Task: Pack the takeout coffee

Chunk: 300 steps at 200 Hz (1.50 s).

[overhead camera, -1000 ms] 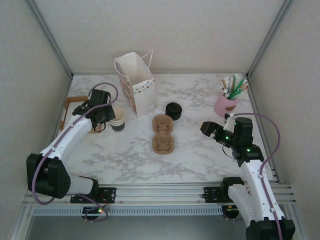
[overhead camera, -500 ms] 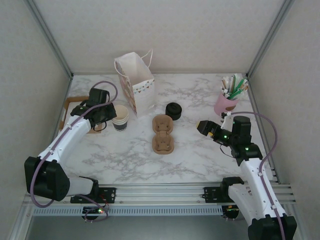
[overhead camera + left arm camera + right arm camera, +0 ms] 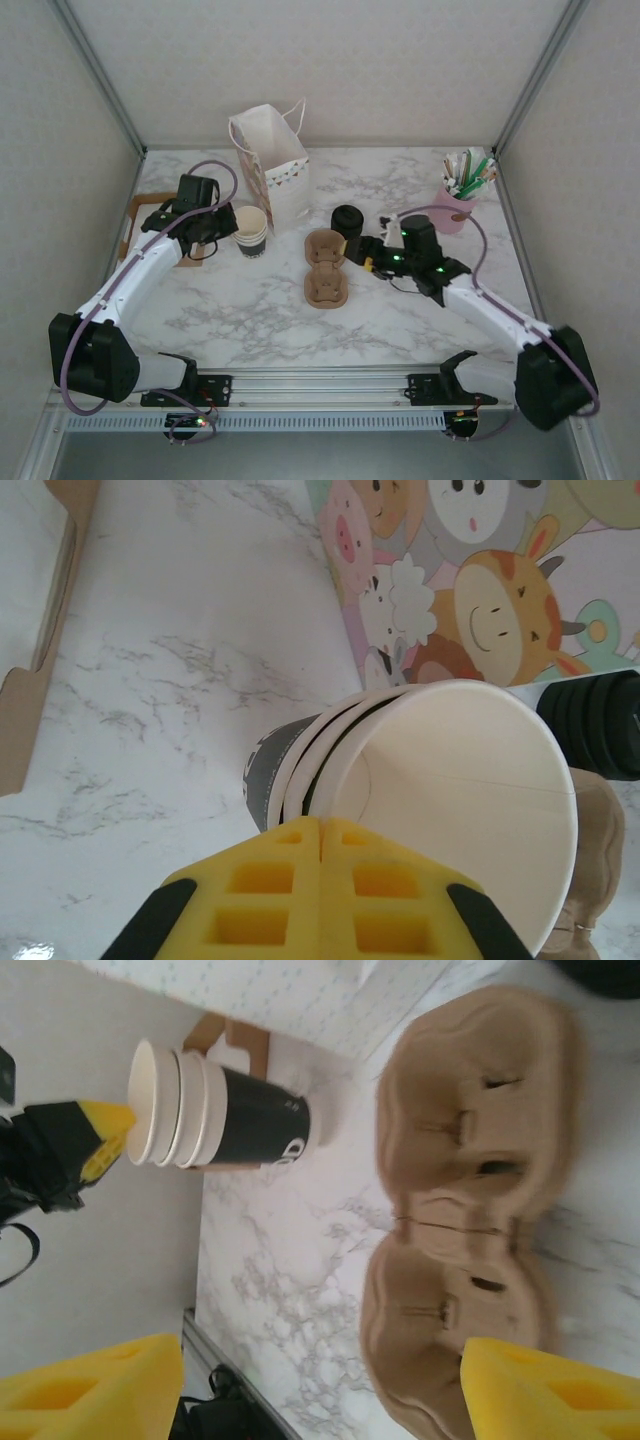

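- Stack of black lids [image 3: 347, 220] stands on marble table [image 3: 250, 300] just behind brown cardboard carrier [image 3: 326, 268], unpacked.
- Right gripper [image 3: 358, 255] released, jaws wide beside it, probably for grabbing.
- Left gripper [image 3: 322, 825] clenched at lidless cup stack [image 3: 250, 230] rim.

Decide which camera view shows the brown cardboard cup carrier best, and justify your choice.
Right wrist: the carrier looks large and close, both wells and their slots plain. Top external shows it whole but small; left wrist catches one edge.

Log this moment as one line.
left jaws shut at cup stack rim | right jaws open near carrier | black lids stacked, on table, not in carrier
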Available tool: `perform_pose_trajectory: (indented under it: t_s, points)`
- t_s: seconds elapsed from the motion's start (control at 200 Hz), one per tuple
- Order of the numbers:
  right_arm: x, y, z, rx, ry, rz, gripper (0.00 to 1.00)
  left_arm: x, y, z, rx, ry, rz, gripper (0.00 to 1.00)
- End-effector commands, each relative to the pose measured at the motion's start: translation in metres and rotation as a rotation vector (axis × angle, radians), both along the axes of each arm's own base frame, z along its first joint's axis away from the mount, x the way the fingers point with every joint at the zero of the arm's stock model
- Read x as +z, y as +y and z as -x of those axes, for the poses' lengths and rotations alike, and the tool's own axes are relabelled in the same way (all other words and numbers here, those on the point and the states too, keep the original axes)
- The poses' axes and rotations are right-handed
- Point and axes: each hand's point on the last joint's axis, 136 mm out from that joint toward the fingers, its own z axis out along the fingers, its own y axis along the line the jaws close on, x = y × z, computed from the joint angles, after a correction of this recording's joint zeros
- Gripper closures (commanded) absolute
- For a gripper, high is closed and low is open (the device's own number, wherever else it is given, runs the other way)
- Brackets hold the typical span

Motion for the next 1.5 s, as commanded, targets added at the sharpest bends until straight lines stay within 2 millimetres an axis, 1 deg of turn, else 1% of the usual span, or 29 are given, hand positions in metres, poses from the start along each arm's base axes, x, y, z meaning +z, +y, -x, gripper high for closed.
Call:
perform_pose_trajectory:
  t_s: [0.0, 0.06, 0.22, 0.285, 0.401, 0.566, 0.691, 0.906, 0.916, 0.926, 1.006, 1.327, 1.497]
  points:
    - [0.033, 0.038, -0.022, 0.006, -0.075, -0.081, 0.32, 0.000, -0.008, -0.005, -0.014, -0.016, 0.040, 1.00]
    - [0.031, 0.054, -0.029, 0.011, -0.068, -0.090, 0.34, -0.002, -0.008, -0.005, -0.014, -0.014, 0.045, 1.00]
    - [0.024, 0.084, -0.047, 0.013, -0.048, -0.133, 0.43, -0.008, -0.009, -0.004, -0.016, -0.003, 0.057, 1.00]
    - [0.021, 0.096, -0.052, 0.020, -0.035, -0.147, 0.48, -0.009, -0.008, -0.003, -0.015, 0.001, 0.056, 1.00]
    - [0.014, 0.117, -0.058, 0.033, -0.017, -0.158, 0.53, -0.009, -0.006, -0.002, -0.007, 0.001, 0.058, 1.00]
    - [0.002, 0.140, -0.068, 0.038, 0.005, -0.185, 0.57, -0.010, -0.005, -0.001, 0.000, 0.004, 0.068, 1.00]
    - [-0.007, 0.155, -0.070, 0.054, 0.028, -0.208, 0.58, -0.012, -0.004, -0.001, 0.006, 0.006, 0.070, 1.00]
    - [-0.013, 0.169, -0.079, 0.061, 0.051, -0.251, 0.58, -0.012, -0.003, 0.001, 0.009, 0.007, 0.072, 1.00]
    - [-0.013, 0.175, -0.071, 0.080, 0.052, -0.253, 0.58, -0.012, -0.002, 0.001, 0.009, 0.007, 0.072, 1.00]
    - [-0.013, 0.177, -0.070, 0.085, 0.053, -0.254, 0.58, -0.012, -0.002, 0.001, 0.010, 0.008, 0.072, 1.00]
    - [-0.014, 0.182, -0.068, 0.097, 0.057, -0.266, 0.58, -0.012, -0.002, 0.001, 0.012, 0.009, 0.070, 1.00]
    - [-0.016, 0.189, -0.067, 0.116, 0.067, -0.290, 0.58, -0.012, 0.000, 0.001, 0.017, 0.007, 0.072, 1.00]
    - [-0.023, 0.191, -0.068, 0.112, 0.078, -0.284, 0.58, -0.012, -0.001, 0.001, 0.017, 0.006, 0.077, 1.00]
